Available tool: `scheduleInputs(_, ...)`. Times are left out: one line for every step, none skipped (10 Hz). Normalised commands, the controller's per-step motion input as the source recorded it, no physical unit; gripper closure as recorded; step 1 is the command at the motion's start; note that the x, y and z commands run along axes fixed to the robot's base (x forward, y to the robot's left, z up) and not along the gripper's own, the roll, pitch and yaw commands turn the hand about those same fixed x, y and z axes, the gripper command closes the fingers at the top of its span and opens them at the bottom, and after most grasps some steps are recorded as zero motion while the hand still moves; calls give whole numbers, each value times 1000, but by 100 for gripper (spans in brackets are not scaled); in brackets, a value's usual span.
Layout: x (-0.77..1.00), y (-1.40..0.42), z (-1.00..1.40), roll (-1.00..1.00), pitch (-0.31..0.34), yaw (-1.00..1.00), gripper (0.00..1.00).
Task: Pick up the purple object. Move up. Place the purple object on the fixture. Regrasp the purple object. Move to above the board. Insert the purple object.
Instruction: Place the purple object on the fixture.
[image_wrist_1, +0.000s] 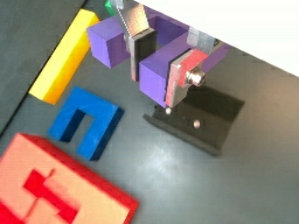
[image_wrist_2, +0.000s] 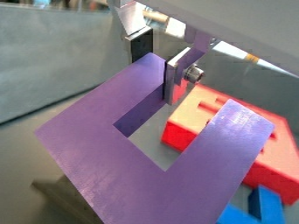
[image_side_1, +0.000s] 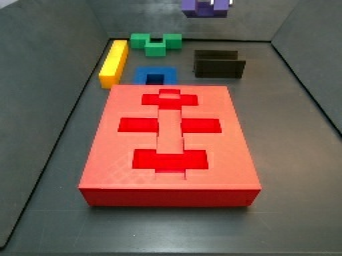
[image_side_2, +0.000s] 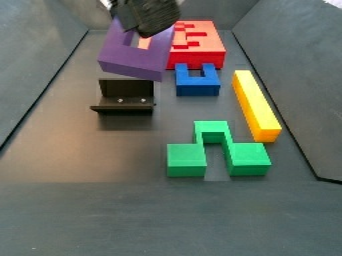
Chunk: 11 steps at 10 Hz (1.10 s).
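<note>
The purple object (image_wrist_1: 149, 59) is a U-shaped block hanging in the air, clear of the floor. My gripper (image_wrist_1: 158, 75) is shut on one of its prongs, one silver finger inside the U's slot and one on the outer face; the same grip shows in the wrist view with gripper (image_wrist_2: 158, 66) and purple object (image_wrist_2: 152, 140). In a side view the gripper (image_side_2: 144, 15) holds the purple object (image_side_2: 134, 50) above and just behind the black fixture (image_side_2: 127, 100). The fixture (image_wrist_1: 197, 118) stands empty. The red board (image_side_1: 171, 140) with cross-shaped cutouts lies nearby. At one side view's top edge only the purple object (image_side_1: 205, 6) shows.
A blue U-shaped block (image_side_2: 198, 78) lies between the fixture and the board (image_side_2: 198, 40). A yellow bar (image_side_2: 257, 102) and a green notched block (image_side_2: 214, 150) lie beside it. Grey walls enclose the dark floor.
</note>
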Motion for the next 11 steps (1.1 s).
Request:
scheduleInputs(606, 43, 0, -1000, -71, -160, 100)
scheduleInputs(703, 6, 0, -929, 0, -94, 100)
scheduleInputs(780, 0, 97, -1000, 14, -23, 100)
scheduleInputs(611, -43, 117, -1000, 194, 29, 100)
scheduleInputs(537, -37, 34, -926, 311, 114, 100)
scheduleInputs(517, 0, -214, -726, 480, 166, 100)
scheduleInputs(229, 0, -551, -489, 229, 34, 100)
scheduleInputs(154, 0, -369, -214, 174, 17, 100)
scheduleInputs(0, 0, 0, 0, 34, 0, 100)
scheduleInputs(166, 0, 0, 100, 100, 0, 100)
scheduleInputs(551, 46, -297, 340, 211, 100, 100)
